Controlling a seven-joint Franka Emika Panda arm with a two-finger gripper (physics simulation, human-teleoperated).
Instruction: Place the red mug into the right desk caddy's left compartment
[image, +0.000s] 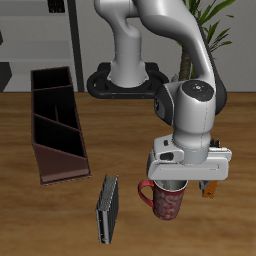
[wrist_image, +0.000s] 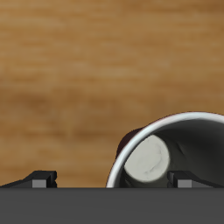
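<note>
The red mug (image: 168, 204) with a pale speckled pattern stands upright on the wooden table near its front edge. My gripper (image: 180, 184) hangs directly over it, low at its rim. In the wrist view the mug's pale rim and grey inside (wrist_image: 166, 149) fill one side, and the gripper (wrist_image: 112, 181) is open, with one fingertip over the mug's inside and the other outside its wall. The right desk caddy (image: 55, 120), a long dark maroon-brown partitioned box, lies farther back, well apart from the mug. Its compartments look empty.
A dark grey book (image: 106, 210) stands close beside the mug, between it and the caddy's near end. The robot's base (image: 125, 80) is at the table's back. A potted plant (image: 215, 20) and shelving stand behind the table.
</note>
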